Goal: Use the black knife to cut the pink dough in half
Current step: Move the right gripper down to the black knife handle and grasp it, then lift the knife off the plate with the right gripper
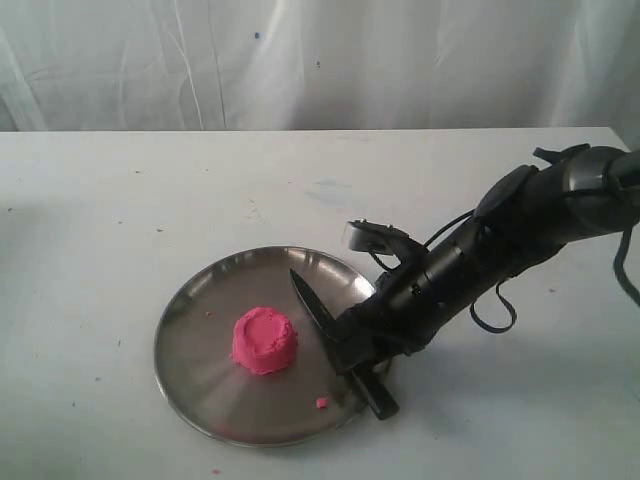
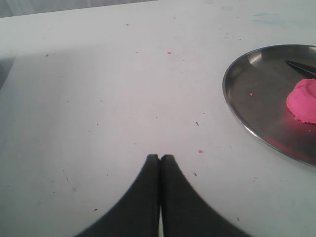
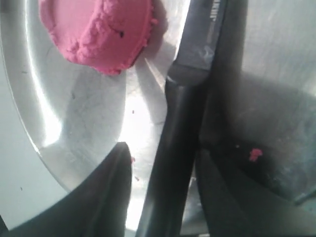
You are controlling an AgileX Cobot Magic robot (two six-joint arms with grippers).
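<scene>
Right gripper (image 3: pixel 160 150) astride slim black knife (image 3: pixel 183 106), seemingly loose.

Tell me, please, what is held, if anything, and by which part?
Nothing yet, seemingly: the right gripper straddles the handle of the black knife, a gap showing beside one finger.

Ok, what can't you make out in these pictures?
- Exterior view: the right gripper covers part of the knife, so contact is unclear.
- Left wrist view: the picture edge cuts off part of the dough and plate.
- Right wrist view: blade lettering is too blurred to read; the knife's ends run off frame.
</scene>
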